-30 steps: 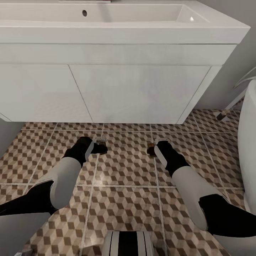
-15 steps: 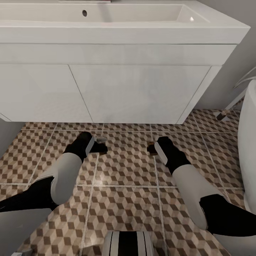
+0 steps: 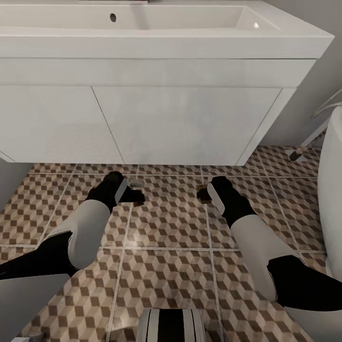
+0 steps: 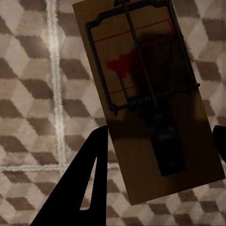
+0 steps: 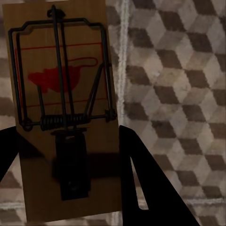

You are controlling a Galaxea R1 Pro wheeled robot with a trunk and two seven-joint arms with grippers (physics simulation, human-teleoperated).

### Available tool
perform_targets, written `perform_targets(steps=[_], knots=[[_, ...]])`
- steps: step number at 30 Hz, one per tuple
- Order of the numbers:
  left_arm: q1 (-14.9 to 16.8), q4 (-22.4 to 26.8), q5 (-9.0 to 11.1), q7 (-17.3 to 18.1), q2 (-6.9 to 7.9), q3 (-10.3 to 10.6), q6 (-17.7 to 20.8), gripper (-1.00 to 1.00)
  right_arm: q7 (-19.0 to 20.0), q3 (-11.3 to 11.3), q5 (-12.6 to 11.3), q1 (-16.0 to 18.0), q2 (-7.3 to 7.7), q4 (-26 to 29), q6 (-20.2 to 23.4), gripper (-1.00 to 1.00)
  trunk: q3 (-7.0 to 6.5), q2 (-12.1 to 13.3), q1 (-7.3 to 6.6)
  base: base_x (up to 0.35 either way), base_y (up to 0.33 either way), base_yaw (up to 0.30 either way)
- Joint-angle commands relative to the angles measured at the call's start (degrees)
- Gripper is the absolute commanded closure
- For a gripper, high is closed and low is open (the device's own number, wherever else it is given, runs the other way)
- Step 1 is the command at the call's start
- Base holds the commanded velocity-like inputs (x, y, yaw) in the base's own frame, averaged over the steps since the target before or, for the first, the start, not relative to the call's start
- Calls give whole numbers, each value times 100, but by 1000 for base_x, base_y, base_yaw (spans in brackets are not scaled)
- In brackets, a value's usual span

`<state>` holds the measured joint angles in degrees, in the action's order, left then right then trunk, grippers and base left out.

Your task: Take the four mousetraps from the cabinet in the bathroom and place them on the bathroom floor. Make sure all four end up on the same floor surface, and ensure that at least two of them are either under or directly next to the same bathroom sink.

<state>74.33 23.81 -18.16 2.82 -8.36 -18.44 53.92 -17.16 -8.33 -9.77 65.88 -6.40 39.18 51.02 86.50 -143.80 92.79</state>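
1. Over the last second both of my arms have edged forward toward the vanity; the left gripper (image 3: 134, 190) has gone a little further than the right gripper (image 3: 203, 194), and the head camera has not shifted.
2. My left gripper's jaws are closed on a flat tan wooden mousetrap with a black spring bar and red bait patch (image 4: 148, 96). In the left wrist view the board sits clamped between the two dark fingers (image 4: 87, 181), tilted against the tile grid, its wire frame pointing away from the wrist.
3. My right gripper's jaws are likewise closed on a second tan wooden mousetrap (image 5: 61, 108). In the right wrist view the board lies between the black fingers (image 5: 141, 183), its long edges nearly parallel to a grout line.
4. Both traps are held low over the bathroom floor of brown, beige and white cube-pattern tiles (image 3: 171, 266); I cannot tell whether either board is touching the tiles.
5. In the head view the two grippers are level with each other, apart, near the front of the plain white wall-hung vanity box (image 3: 142, 123) that carries the wide white rectangular basin (image 3: 156, 21).
6. A white rounded fixture (image 3: 332, 180) stands at the right edge of the head view.
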Motion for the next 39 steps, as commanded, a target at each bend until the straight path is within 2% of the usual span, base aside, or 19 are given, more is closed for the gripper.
perform_targets(steps=[1, 17, 39], knots=[[3, 1, -61, 44, -12, -42, 21, 100, -66, -23, -81, 3, 5, 3, 17, 100, 4, -2, -1, 0, 0, 0], [-18, -160, -74, 52, -24, -28, 34, 100, -51, -43, -86, 4, 7, 37, 40, 100, 16, -2, -1, 0, 0, 0], [-23, -268, -83, 43, -16, -23, 31, 100, -51, -62, -77, 4, 7, 39, 32, 100, 706, -31, 56, 0, 0, 0]])
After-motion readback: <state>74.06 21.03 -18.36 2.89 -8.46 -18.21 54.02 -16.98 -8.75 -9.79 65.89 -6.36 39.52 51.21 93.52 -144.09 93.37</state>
